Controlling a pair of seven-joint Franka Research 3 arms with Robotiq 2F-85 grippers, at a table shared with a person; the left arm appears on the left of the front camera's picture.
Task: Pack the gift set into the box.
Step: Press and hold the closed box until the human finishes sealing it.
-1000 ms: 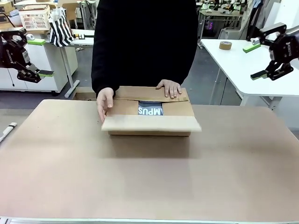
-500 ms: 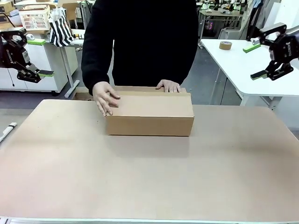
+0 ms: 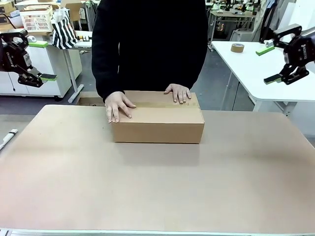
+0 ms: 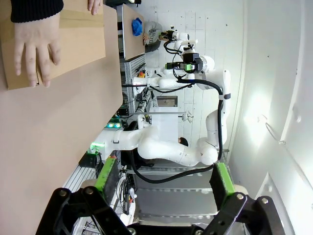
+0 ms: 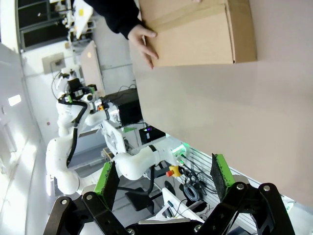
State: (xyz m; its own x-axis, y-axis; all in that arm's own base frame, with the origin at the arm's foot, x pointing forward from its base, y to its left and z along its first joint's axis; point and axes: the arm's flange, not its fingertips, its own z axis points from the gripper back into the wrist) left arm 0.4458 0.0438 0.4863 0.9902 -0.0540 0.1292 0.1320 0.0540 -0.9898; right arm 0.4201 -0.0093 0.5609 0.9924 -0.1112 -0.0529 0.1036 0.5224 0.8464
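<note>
The box (image 3: 157, 123) sits upright at the middle of the table's (image 3: 157, 191) far edge, between the two far corners. Its top flaps lie folded down. The person's right hand (image 3: 118, 105) presses flat on the top, at the end toward the table's far left corner. The person's left hand (image 3: 178, 92) rests on the top near the box's far edge. The left gripper (image 3: 43, 61) is released, fingers apart, beyond the table's left edge. The right gripper (image 3: 268, 65) is likewise released, near the far right corner in the front view.
</note>
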